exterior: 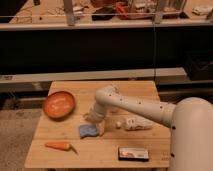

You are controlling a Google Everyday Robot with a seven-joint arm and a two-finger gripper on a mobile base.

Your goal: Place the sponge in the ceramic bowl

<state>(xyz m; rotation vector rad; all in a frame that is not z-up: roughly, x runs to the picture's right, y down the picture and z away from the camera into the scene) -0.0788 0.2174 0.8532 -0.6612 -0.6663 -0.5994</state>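
The hand (93, 119) is down at the sponge (88, 131), near the ceramic bowl (48, 108); its grip cannot be told

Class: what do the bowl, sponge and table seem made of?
The bowl looks like glazed ceramic: smooth orange-red surface. The sponge, close by the tool, seems soft foam: matte light blue. The table looks like pale wood: plank lines.

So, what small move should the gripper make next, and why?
Probably close the gripper on the sponge. The gripper is down at the sponge, which lies on the table and does not look lifted. The ceramic bowl stands apart to the left with no sponge in it, so a grasp should come before any carry.
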